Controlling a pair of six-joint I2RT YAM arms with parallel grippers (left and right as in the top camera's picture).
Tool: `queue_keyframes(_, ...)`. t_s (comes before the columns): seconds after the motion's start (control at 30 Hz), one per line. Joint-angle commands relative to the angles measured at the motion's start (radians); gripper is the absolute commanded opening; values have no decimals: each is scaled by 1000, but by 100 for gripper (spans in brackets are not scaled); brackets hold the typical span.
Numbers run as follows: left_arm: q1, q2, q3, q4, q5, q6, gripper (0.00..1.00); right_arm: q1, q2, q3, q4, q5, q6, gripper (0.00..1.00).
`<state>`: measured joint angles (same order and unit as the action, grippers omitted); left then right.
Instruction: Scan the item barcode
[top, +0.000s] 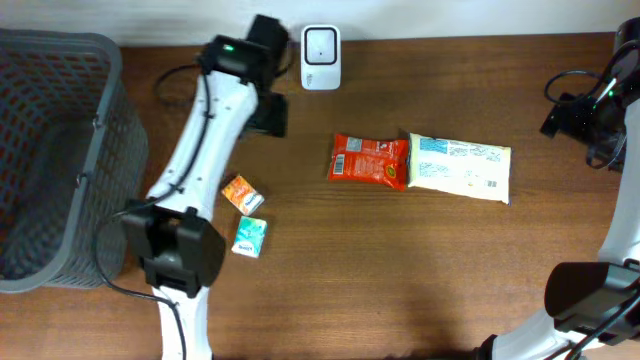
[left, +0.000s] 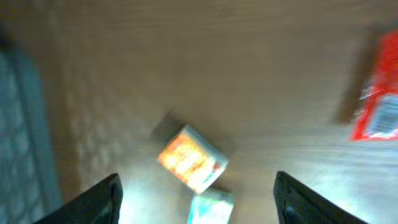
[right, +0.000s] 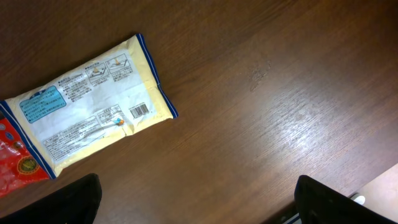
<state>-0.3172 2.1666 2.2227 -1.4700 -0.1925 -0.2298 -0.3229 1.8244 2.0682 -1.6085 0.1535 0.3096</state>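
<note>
While left gripper (left: 198, 180) gapes empty | orange box (left: 191, 158) just beside teal box (left: 211, 208)

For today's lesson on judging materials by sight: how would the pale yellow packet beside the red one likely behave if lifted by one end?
The pale yellow packet lies flat and thin, so it would probably sag rather than stay stiff. Its printed film wrapper may be slippery. Being flat, it should slide, not roll, if pushed.
</note>
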Motion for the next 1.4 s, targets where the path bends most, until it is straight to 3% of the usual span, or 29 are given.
queue_keyframes(0.0, 31, 12, -27, -69, 42, -51, 75, 2, 5, 6, 0, 16, -6, 98)
queue_keyframes(0.13, 22, 12, -175, -7, 119, -56, 75, 2, 5, 6, 0, 16, -6, 98)
queue_keyframes(0.27, -2, 12, -421, 193, 125, -252, 75, 2, 5, 6, 0, 16, -6, 98)
queue_keyframes(0.4, 11, 12, -533, 355, 117, -283, 77, 2, 5, 6, 0, 16, -6, 98)
queue_keyframes(0.73, 17, 14, -606, 407, 36, -436, 70, 2, 5, 6, 0, 16, -6, 99)
queue_keyframes(0.77, 17, 14, -615, 422, 35, -436, 66, 2, 5, 6, 0, 16, -6, 98)
queue_keyframes(0.8, 17, 14, -620, 431, 36, -436, 56, 2, 5, 6, 0, 16, -6, 98)
queue_keyframes(0.83, 17, 16, -620, 438, 39, -436, 27, 2, 5, 6, 0, 16, -6, 99)
queue_keyframes(0.87, 17, 16, -620, 445, 39, -436, 9, 2, 5, 6, 0, 16, -6, 99)
queue_keyframes(0.9, 17, 16, -620, 455, 39, -435, 0, 2, 5, 6, 0, 16, -6, 98)
queue_keyframes(1.0, 10, 16, -620, 505, 76, -363, 0, 2, 5, 6, 0, 16, -6, 98)
queue_keyframes(1.13, -30, 16, -616, 695, 300, -64, 0, 2, 5, 6, 0, 16, -6, 99)
queue_keyframes(1.23, -82, 16, -605, 805, 309, 31, 0, 2, 5, 6, 0, 16, -6, 99)
queue_keyframes(1.37, -147, 16, -581, 837, 307, 231, 0, 2, 5, 6, 0, 16, -6, 98)
